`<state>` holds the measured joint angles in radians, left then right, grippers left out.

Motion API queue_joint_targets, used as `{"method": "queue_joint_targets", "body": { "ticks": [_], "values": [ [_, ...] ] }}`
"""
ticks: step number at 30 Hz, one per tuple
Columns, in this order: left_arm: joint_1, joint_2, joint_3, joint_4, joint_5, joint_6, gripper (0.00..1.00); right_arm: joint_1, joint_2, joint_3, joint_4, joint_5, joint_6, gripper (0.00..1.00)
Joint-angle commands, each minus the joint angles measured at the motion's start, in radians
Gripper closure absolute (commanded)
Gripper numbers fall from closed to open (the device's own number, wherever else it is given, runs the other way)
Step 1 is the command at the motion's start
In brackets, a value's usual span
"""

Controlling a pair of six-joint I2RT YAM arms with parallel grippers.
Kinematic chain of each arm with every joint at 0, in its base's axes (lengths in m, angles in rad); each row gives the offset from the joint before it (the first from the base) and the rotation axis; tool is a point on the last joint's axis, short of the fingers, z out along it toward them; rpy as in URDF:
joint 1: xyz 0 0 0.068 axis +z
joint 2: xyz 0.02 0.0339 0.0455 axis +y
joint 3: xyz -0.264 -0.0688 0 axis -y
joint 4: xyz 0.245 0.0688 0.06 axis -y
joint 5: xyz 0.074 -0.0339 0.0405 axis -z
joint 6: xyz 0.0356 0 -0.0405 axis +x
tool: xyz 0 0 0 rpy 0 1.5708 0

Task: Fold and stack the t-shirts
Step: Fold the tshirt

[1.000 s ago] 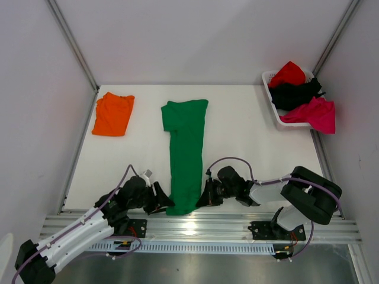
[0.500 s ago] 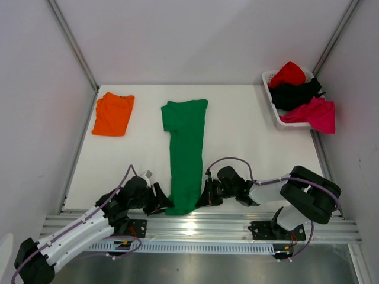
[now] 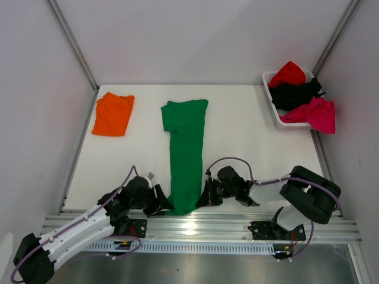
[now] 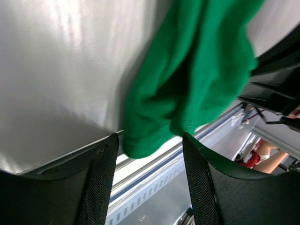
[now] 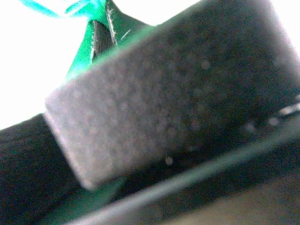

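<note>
The bright green t-shirt point(image 3: 185, 148) lies as a long narrow strip down the middle of the table, its near hem hanging over the front edge. My left gripper point(image 3: 161, 201) is open at the hem's left corner. In the left wrist view the green hem point(image 4: 187, 79) hangs just above the gap between the fingers point(image 4: 101, 178). My right gripper point(image 3: 204, 198) is shut on the hem's right corner; its wrist view is blurred, with a grey pad point(image 5: 164, 93) pressed against green cloth point(image 5: 79, 63). The orange t-shirt point(image 3: 112, 114) lies folded at the back left.
A white basket point(image 3: 270, 97) at the back right holds red point(image 3: 288, 73), black point(image 3: 295, 93) and magenta point(image 3: 315, 113) shirts. A metal rail point(image 3: 201, 226) runs along the table's front edge under both arms. Frame posts stand at the back corners.
</note>
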<state>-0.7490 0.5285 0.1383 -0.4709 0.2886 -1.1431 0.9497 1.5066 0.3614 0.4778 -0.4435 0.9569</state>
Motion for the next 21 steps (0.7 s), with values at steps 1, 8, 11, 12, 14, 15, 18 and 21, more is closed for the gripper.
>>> {"method": "queue_joint_targets", "body": {
  "ticks": [1, 8, 11, 12, 14, 15, 18, 21],
  "values": [
    [-0.013, 0.048, -0.032, -0.015, -0.026, 0.017, 0.39, 0.004, 0.003, 0.010, 0.036, -0.004, 0.000, 0.99],
    [-0.023, 0.097, -0.023, 0.038, -0.022, 0.019, 0.39, 0.006, 0.018, 0.010, 0.053, -0.008, 0.003, 0.99],
    [-0.032, 0.088, -0.022, 0.057, -0.020, 0.017, 0.40, 0.008, 0.020, 0.007, 0.054, -0.008, 0.005, 0.99],
    [-0.035, 0.073, -0.025, 0.069, -0.016, 0.022, 0.39, 0.008, 0.021, 0.007, 0.056, -0.008, 0.005, 0.99],
    [-0.047, 0.027, -0.031, 0.094, -0.009, 0.017, 0.37, 0.008, 0.024, 0.005, 0.061, -0.008, 0.006, 0.99],
    [-0.049, -0.034, -0.031, 0.094, -0.014, 0.016, 0.36, 0.011, 0.026, 0.005, 0.062, -0.008, 0.006, 0.99],
    [-0.050, -0.135, -0.031, 0.060, -0.045, 0.022, 0.31, 0.014, 0.035, 0.005, 0.073, -0.008, 0.009, 0.99],
    [-0.050, -0.170, -0.037, 0.037, -0.040, 0.017, 0.30, 0.017, 0.041, 0.011, 0.073, -0.009, 0.011, 0.99]
  ]
}}
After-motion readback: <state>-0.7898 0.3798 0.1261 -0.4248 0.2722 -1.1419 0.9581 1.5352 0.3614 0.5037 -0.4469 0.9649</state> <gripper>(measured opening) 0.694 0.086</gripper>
